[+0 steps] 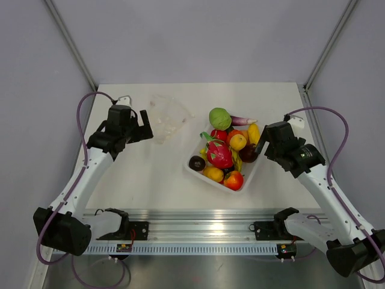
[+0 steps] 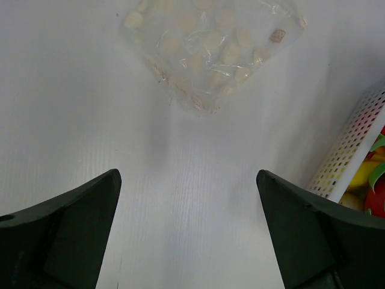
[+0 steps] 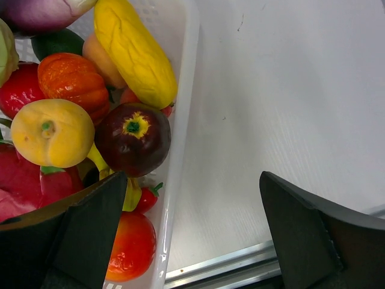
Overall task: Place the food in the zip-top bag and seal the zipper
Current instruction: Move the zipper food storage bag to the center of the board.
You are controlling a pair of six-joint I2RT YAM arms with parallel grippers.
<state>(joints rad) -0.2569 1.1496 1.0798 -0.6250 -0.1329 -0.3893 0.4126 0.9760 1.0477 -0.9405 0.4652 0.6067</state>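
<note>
Holds nothing in the left gripper (image 1: 144, 126), jaws spread wide above the bench (image 1: 150, 180); faces the zip-top bag (image 2: 210, 48), flat and crumpled at 12 o'clock in the wrist view. Poises the right gripper (image 1: 263, 139), likewise released and empty, at the 3 o'clock rim of the white tray (image 1: 252, 176), with the food (image 1: 222, 150) heaped inside. Looks barely begun: nothing bagged, every piece left to move, zipper too faint to judge.
</note>
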